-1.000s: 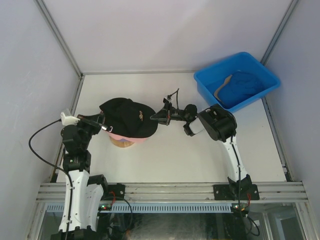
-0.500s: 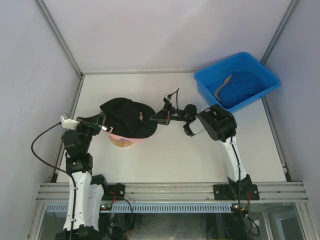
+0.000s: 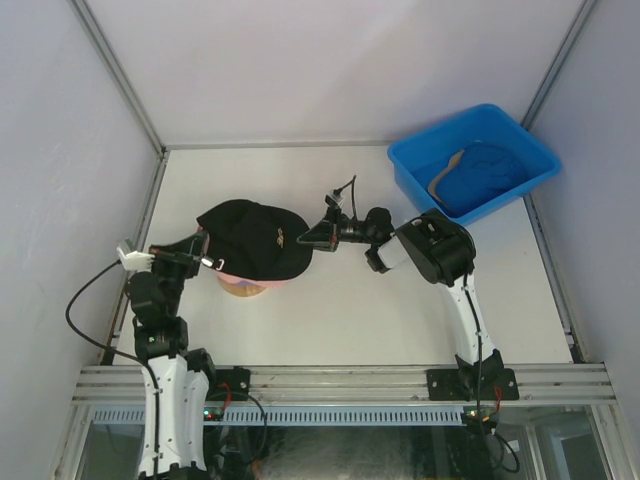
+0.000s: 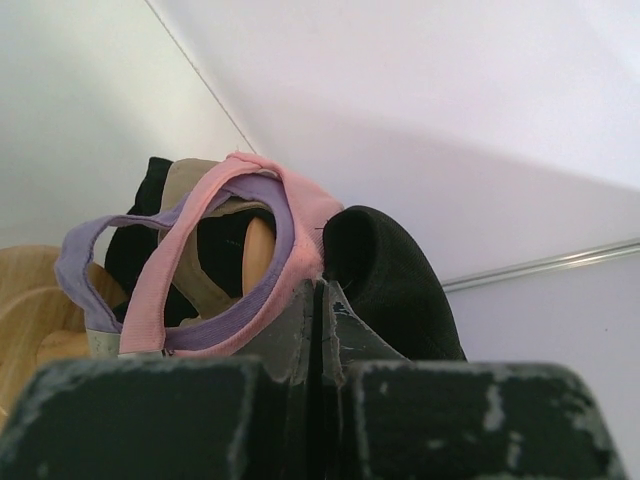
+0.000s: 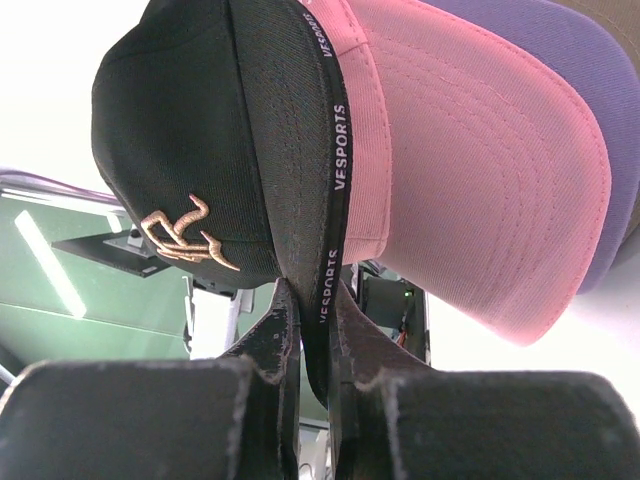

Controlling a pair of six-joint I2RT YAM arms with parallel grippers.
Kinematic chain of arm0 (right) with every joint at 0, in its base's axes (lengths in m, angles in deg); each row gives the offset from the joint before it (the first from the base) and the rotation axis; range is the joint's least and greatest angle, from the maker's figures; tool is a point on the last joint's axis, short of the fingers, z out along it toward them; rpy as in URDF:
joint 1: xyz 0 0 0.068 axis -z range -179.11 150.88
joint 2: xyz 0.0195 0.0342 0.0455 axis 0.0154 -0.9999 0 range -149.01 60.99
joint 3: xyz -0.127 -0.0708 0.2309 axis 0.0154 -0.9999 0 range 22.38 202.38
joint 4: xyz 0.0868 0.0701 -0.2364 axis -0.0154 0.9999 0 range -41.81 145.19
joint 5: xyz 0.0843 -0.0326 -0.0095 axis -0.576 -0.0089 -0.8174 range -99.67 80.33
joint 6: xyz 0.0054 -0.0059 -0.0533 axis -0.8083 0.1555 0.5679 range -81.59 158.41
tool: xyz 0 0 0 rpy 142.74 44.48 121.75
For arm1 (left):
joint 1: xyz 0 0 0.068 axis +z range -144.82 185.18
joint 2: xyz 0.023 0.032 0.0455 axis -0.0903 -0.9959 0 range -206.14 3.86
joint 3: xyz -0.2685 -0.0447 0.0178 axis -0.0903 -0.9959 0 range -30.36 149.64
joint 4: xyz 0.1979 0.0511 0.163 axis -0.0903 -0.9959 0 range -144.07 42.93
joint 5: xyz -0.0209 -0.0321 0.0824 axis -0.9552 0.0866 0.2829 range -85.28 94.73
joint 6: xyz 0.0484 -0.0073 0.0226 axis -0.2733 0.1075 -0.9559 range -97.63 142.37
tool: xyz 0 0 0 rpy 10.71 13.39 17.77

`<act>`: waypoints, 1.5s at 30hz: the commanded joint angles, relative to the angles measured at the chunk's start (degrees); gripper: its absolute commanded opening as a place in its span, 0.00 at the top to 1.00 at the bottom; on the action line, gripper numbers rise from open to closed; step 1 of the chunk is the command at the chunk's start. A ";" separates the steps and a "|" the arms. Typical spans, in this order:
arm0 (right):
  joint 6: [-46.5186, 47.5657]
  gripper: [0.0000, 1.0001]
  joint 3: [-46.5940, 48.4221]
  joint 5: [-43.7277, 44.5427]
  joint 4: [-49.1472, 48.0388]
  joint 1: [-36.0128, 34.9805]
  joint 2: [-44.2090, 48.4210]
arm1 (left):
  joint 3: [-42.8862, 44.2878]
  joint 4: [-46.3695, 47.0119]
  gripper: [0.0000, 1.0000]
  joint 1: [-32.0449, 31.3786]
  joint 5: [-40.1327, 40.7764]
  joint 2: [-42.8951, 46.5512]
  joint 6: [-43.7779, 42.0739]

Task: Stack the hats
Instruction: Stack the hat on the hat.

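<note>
Top external view: with the left gripper [image 3: 207,262] clamped on the rear of the black cap [image 3: 250,238] and the right gripper [image 3: 303,238] on its brim, the cap has hardly moved over the pink cap [image 5: 450,180], so seating is not yet complete.

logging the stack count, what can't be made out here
- top view: caps under the black cap, hidden but for the edge of a pink cap
- top view: wooden stand, mostly under caps
- top view: contents of the blue bin, too small to count
- left wrist: what the left tool pinches, its fingers cover it
</note>
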State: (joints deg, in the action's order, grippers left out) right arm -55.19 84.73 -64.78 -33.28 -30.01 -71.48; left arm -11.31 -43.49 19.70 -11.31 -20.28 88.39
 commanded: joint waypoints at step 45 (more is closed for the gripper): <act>5.07 1.00 22.80 -8.26 29.05 8.19 -7.26 | 3.91 -6.02 0.74 3.37 24.43 -4.00 -7.26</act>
State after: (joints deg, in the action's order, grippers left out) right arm -47.74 106.43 -72.85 -3.42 -20.50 -76.07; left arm -8.32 -63.12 22.63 21.67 -23.06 85.04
